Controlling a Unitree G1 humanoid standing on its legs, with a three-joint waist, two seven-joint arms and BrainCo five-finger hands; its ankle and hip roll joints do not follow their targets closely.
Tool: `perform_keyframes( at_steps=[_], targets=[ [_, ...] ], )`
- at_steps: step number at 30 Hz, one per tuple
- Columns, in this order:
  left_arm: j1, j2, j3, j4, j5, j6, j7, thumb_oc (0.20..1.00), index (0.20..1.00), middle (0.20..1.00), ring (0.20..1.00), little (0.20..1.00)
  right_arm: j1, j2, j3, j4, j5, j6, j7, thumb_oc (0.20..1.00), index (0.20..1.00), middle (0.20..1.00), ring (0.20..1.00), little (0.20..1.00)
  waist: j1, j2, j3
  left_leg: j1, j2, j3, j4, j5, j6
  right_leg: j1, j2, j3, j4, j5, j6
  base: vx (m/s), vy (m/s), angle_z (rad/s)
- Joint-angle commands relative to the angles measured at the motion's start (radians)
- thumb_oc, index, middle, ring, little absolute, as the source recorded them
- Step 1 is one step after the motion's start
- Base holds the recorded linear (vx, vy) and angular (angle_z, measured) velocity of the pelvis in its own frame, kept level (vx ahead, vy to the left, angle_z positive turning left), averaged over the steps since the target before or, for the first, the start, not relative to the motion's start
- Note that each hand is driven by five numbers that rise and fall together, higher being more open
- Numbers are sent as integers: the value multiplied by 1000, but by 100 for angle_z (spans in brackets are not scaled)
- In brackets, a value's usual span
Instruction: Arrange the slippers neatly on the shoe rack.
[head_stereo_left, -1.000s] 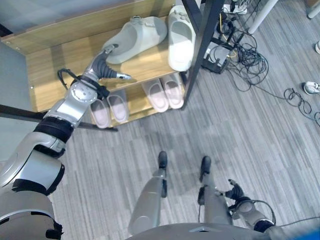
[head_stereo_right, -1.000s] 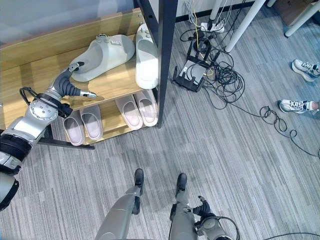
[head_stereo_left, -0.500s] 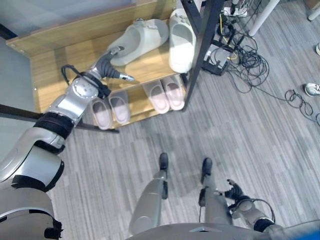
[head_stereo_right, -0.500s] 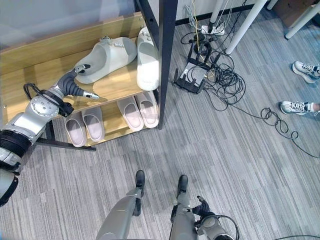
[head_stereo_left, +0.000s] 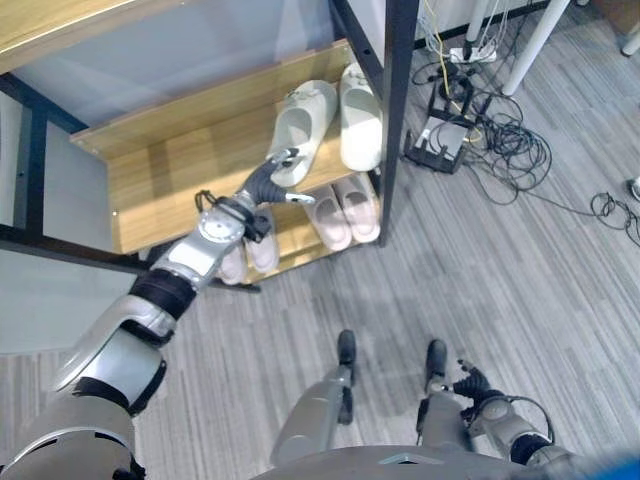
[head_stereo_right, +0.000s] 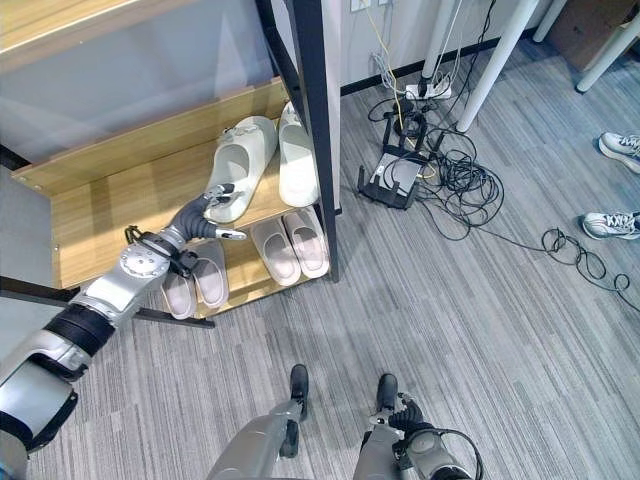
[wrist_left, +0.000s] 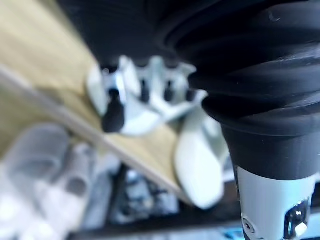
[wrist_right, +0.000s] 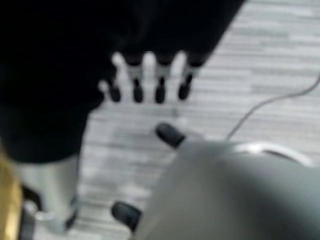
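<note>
Setting: grey striped floor (head_stereo_right: 470, 330), wooden shoe rack (head_stereo_right: 120, 180) with black posts.
Left hand (head_stereo_right: 205, 224): fingers are held loosely extended against the heel of the left pale green slipper (head_stereo_right: 240, 165) on the upper shelf; nothing is gripped.
Pale green pair: laid side by side, right slipper (head_stereo_right: 297, 155) beside the post.
Lower shelf: two pairs of pink slippers (head_stereo_right: 290, 245).
Right hand (head_stereo_left: 468, 385): hung low over the floor, fingers relaxed and spread.
Background: tangled cables (head_stereo_right: 440, 165), a person's sneakers (head_stereo_right: 612, 222).

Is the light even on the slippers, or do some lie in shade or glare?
Right eye view: the pale slippers on the upper board are partly in shade, partly bright. The pink slippers below have their far ends shaded by that board. Left eye view: no glare on the wooden board.
</note>
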Motion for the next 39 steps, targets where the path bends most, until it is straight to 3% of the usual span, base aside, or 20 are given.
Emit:
perform_keyframes(
  at_steps=[1,4,9,14,24,29,39],
  targets=[
    [-34,-22,97,-26,-59,-54,24,1000,1000,1000,1000,1000,21,-13,-2,-18,-21,9,-3,1000,1000,1000,1000,1000,-5,23,39,-14,-12,-73,61,-102,-29,109,-8,15,53,-80,57,28,-48,-8],
    [-28,-100,118,-20,-67,-64,51,1000,1000,1000,1000,1000,34,-10,-4,-17,-23,8,-8,1000,1000,1000,1000,1000,-13,30,32,-1,-11,-70,46,-97,-31,113,-5,18,47,-87,53,20,-27,-3],
    [-37,-136,168,11,-54,-80,107,1000,1000,1000,1000,1000,50,-15,-7,-17,-24,5,-12,1000,1000,1000,1000,1000,-14,34,23,13,-11,-70,41,-97,-31,123,-4,19,42,-89,49,30,-21,-4],
    [-48,-105,250,-6,-58,-113,158,1000,1000,1000,1000,1000,71,-22,-17,-26,-10,-6,-11,1000,1000,1000,1000,1000,-10,26,14,22,-9,-77,35,-91,-36,139,1,8,39,-97,46,0,-37,0],
    [18,-34,314,-76,-57,-126,146,1000,1000,1000,1000,1000,88,-22,-28,-27,-8,-3,15,1000,1000,1000,1000,1000,13,12,-16,73,-5,-90,20,-92,-41,194,5,-14,34,-107,48,21,-30,7],
    [185,-5,360,-182,9,-117,122,1000,1000,1000,1000,1000,86,-13,-62,-42,-4,-1,11,1000,1000,1000,1000,1000,42,14,-42,127,-2,-101,12,-95,-42,251,2,-37,34,-117,47,61,-24,4],
    [551,-27,452,-332,97,-97,38,1000,1000,1000,1000,1000,121,-68,-155,-50,-45,8,-28,1000,1000,1000,1000,1000,72,7,-81,202,3,-111,-2,-97,-46,328,8,-70,30,-132,42,27,-34,9]
  ],
)
